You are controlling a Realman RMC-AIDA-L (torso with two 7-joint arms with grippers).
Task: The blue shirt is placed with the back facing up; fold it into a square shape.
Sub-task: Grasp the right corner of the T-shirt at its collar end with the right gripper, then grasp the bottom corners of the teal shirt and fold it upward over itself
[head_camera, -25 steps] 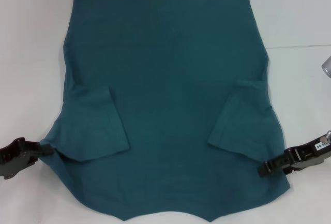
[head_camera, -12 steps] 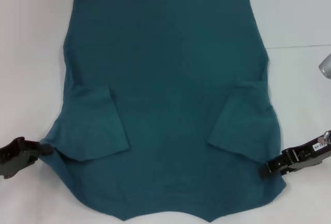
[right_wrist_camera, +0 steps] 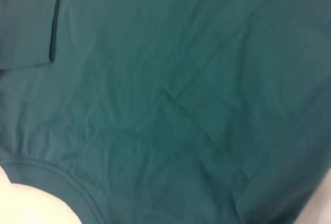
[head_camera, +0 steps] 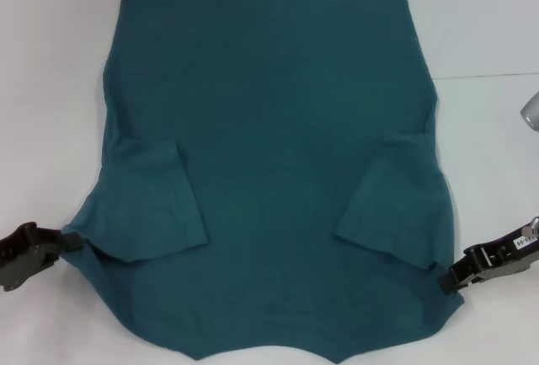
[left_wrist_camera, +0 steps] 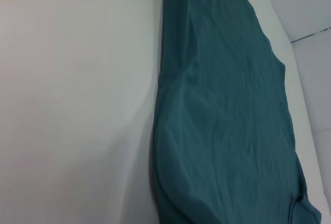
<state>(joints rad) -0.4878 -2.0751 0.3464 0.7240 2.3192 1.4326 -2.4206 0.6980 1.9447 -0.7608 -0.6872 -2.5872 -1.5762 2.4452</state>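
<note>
the blue shirt (head_camera: 274, 171) lies flat on the white counter (head_camera: 50, 87), sleeves folded in. left gripper (head_camera: 63, 243) and right gripper (head_camera: 450, 278) touch its side edges; the left jaws are clamped; whether the right jaws are clamped i cannot tell. an uneven lift could skew the fold.

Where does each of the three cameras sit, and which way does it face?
Head view: looks forward and down at the blue shirt on the white table; left gripper and right gripper show at the shirt's side edges.
Left wrist view: looks along the shirt's edge and the table; no fingers visible.
Right wrist view: close on shirt fabric; no fingers visible.
All views share the shirt.
</note>
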